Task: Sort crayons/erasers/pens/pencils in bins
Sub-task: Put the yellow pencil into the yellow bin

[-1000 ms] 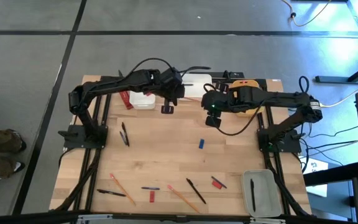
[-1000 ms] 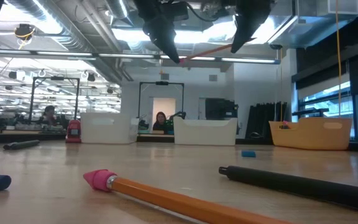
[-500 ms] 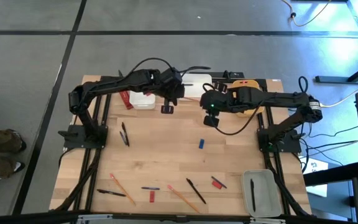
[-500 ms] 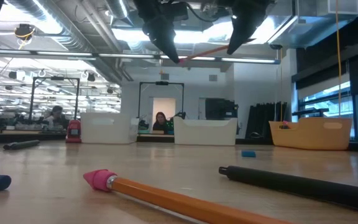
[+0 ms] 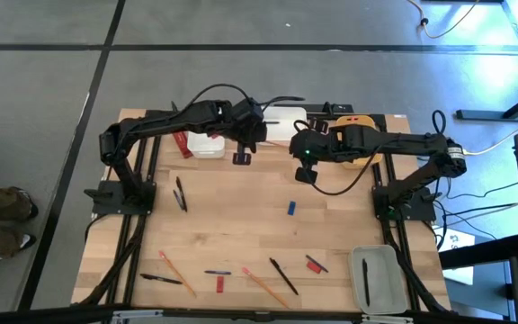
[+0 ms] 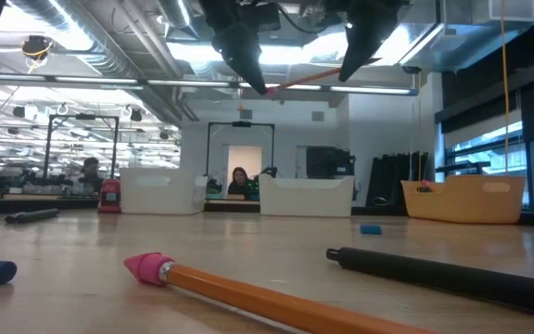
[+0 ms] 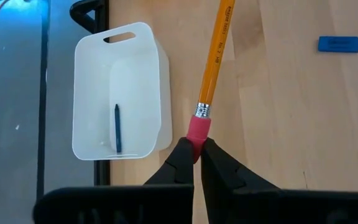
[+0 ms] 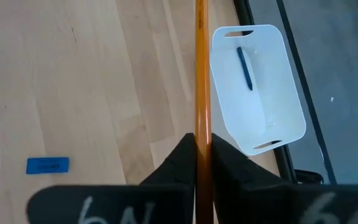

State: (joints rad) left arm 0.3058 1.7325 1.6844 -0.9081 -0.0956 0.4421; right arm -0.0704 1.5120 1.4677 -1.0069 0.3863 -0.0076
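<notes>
From above, both arms are reaching toward the middle of the far side of the wooden table (image 5: 241, 216), the left gripper (image 5: 242, 158) and the right gripper (image 5: 305, 174) facing each other near the white tubs (image 5: 207, 145) and the yellow-orange tub (image 5: 360, 160); the pencil between them is too thin to make out here. Pens (image 5: 180, 193) and other pencils (image 5: 176, 274) are lying scattered across the near half, a small blue eraser (image 5: 290, 208) is sitting mid-table, and the grey tub (image 5: 374, 279) at the near right corner is holding one pen. At table height, the two grippers are hanging well above the surface, the left gripper (image 6: 265, 90) and the right gripper (image 6: 344, 78) each at one end of an orange pencil (image 6: 304, 79) that is tilting slightly upward toward the right one. A pink-tipped pencil (image 6: 248, 292) and a black pen (image 6: 443, 272) are lying close to the lens. Through the left wrist camera, the left fingers (image 7: 180, 163) are pressing together on the pencil's pink eraser end (image 7: 199, 132). Through the right wrist camera, the right fingers (image 8: 180, 163) are pinching the pencil's shaft (image 8: 201, 74), with the white tub (image 8: 263, 118) below.
</notes>
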